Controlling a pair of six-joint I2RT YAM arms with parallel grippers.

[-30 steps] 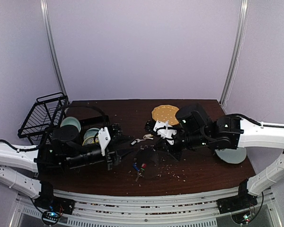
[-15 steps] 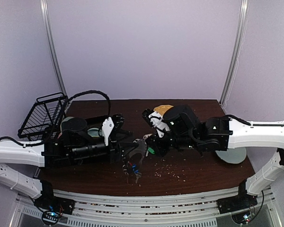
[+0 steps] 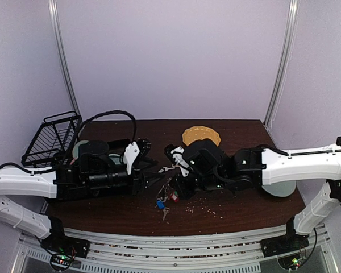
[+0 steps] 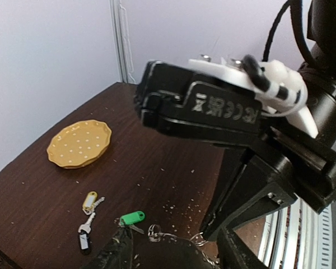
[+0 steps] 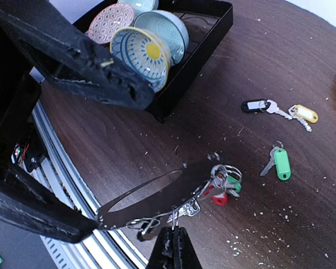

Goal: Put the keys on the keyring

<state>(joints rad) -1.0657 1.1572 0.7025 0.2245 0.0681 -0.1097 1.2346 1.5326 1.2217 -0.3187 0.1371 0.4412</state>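
Dark brown bench (image 3: 238, 205), littered with pale crumbs, filled the scene beneath a plain lilac wall. Nearest you, at the front middle, the threaded keys (image 5: 223, 185) hung in a bunch, blue and red tags showing. They dangled from the keyring (image 5: 162, 202), which was held up off the wood between your two arms.

Your right claw (image 5: 173, 235) was clenched to a point on the ring's near rim. Your left claw (image 3: 153, 180) met the ring from the other side with its fingers standing apart, grasping nothing, one tip seemingly touching the rim.

A second before, the ring and its bunch were held higher up and your arms were farther apart. Since then both arms had swung inward and the ring had come down. That suggested the keys already on it were secure and the ring was being readied for another.

Beyond, three keys lay loose: the green-tagged key (image 5: 280, 163), then the black-tagged key (image 5: 259, 105) and the cream-tagged key (image 5: 302, 114) side by side. Farther back sat the orange dotted plate (image 3: 201, 136), with the wire rack (image 3: 51, 136) at far left.
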